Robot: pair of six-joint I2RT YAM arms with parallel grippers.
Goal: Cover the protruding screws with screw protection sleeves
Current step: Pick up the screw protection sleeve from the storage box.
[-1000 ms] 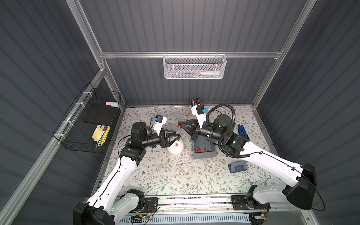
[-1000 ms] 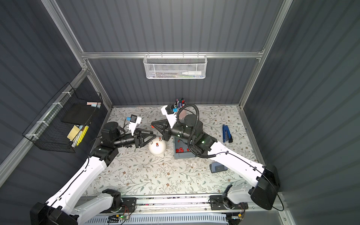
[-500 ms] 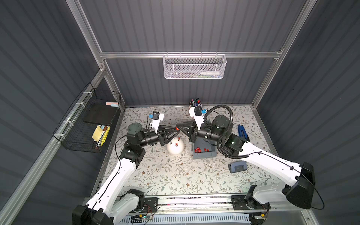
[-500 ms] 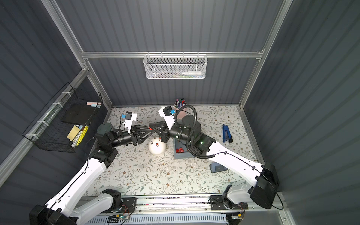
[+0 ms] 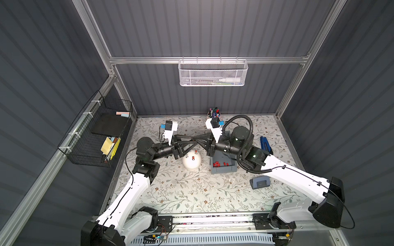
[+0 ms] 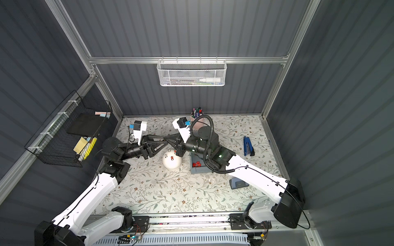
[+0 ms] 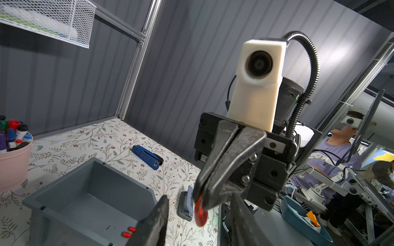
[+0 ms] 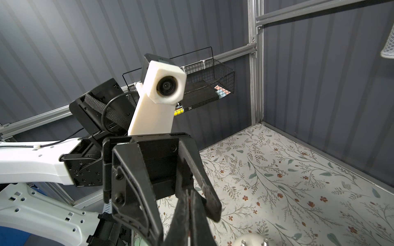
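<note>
Near the white dome [image 5: 191, 163], the right gripper [image 7: 202, 202] pinched a red sleeve [image 7: 200, 216], held between the left gripper's [image 5: 193, 145] parted jaws.

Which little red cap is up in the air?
The red cap pinched by the right gripper; the other caps lie in the grey bin or sit on the white dome.

Straight above the white dome [image 5: 191, 163] the way is blocked. The left gripper [image 6: 164, 143] and right gripper [image 5: 198, 142] meet tip to tip there. The right one pinches a red screw protection sleeve [image 7: 200, 213] in the gap between the left one's spread fingers [image 7: 158, 219]. A grey bin [image 5: 223, 168] stands just beside the dome on the right arm's side. In front of the dome the worktop [image 5: 191, 191] lies bare.
</note>
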